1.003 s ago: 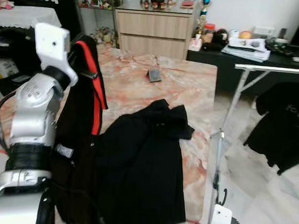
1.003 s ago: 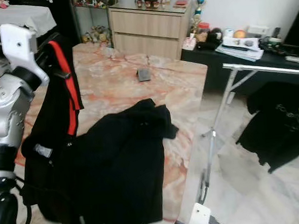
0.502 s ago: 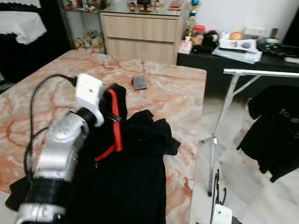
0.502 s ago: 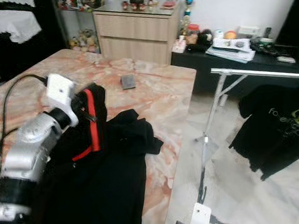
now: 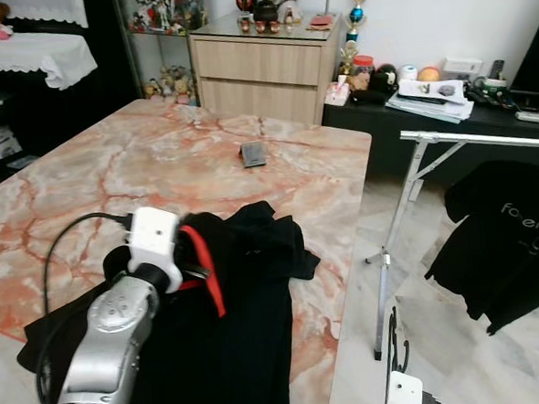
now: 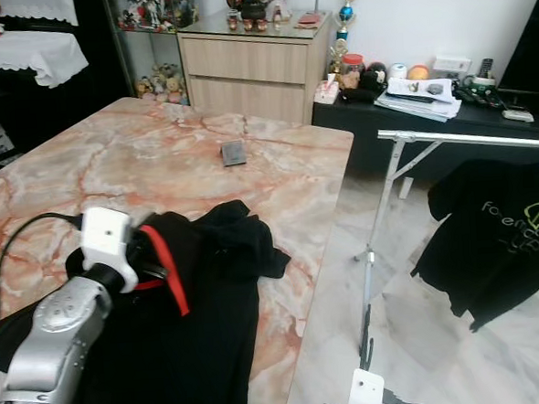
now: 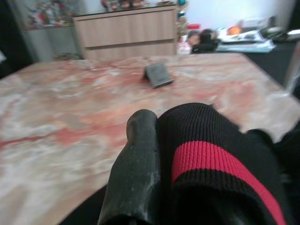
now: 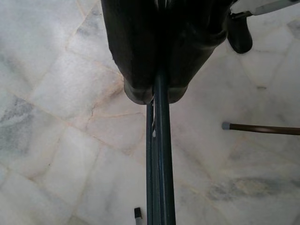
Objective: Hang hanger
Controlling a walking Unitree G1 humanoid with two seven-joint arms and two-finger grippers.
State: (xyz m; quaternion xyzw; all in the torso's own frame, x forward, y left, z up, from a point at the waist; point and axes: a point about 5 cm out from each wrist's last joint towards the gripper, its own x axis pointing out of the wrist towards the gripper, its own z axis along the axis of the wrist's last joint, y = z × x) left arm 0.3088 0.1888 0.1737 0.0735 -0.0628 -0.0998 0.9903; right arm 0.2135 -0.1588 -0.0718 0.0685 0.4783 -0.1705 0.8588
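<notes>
My left gripper (image 5: pixel 193 262) rests low over the marble table (image 5: pixel 112 175), shut on a black garment with a red stripe (image 5: pixel 207 281). In the left wrist view one black finger (image 7: pixel 136 164) lies against the striped knit cuff (image 7: pixel 215 164), which covers the other finger. The garment merges with a heap of black clothes (image 5: pixel 257 294) at the table's near edge. In the right wrist view my right gripper (image 8: pixel 157 93) is shut on a thin dark green hanger (image 8: pixel 160 164) above the marble floor. A white drying rack (image 5: pixel 485 138) stands to the right with a black T-shirt (image 5: pixel 510 242) hanging from it.
A small grey object (image 5: pixel 253 154) lies further back on the table. A wooden cabinet (image 5: pixel 261 70) and a cluttered black desk (image 5: pixel 447 109) stand behind. A rack leg (image 5: pixel 393 249) stands on the floor beside the table.
My left arm has come down from a raised pose to the table, lowering the striped garment onto the black heap. The head view has shifted too.
</notes>
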